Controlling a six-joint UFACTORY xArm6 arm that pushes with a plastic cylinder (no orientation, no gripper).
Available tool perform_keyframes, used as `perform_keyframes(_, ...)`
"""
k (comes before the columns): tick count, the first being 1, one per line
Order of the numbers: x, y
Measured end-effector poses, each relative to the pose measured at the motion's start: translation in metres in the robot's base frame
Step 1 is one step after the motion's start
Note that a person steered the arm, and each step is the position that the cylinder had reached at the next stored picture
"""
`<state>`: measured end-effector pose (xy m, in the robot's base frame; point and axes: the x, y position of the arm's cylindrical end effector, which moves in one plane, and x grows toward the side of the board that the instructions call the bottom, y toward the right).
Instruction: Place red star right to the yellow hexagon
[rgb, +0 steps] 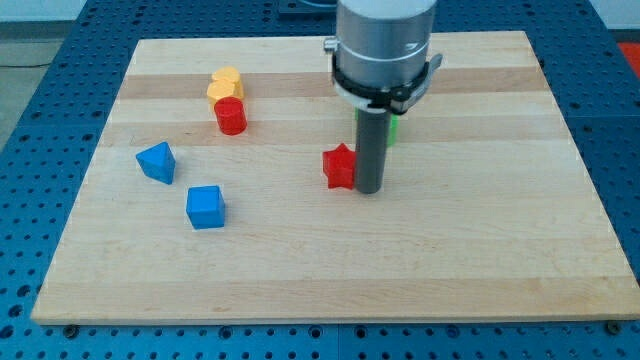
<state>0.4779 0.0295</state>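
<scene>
The red star (339, 167) lies near the middle of the wooden board. My tip (369, 189) stands right against the star's right side. The yellow block (225, 83), roughly heart or hexagon shaped, lies at the upper left of the board, far to the left of the star. A red cylinder (230, 116) stands just below the yellow block, touching or nearly touching it.
A blue block with a pointed top (157, 161) and a blue cube (206, 207) lie at the left. A green block (393, 128) shows partly behind my rod. The wooden board (480, 260) rests on a blue perforated table.
</scene>
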Motion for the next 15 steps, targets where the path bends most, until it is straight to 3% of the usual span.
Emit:
perform_keyframes(2,-0.024,-0.064)
perform_keyframes(3,-0.059,-0.065)
perform_keyframes(5,-0.043,-0.043)
perform_keyframes(7,-0.080,-0.020)
perform_keyframes(9,-0.095,-0.070)
perform_keyframes(11,-0.139,-0.077)
perform_keyframes(15,-0.144,-0.114)
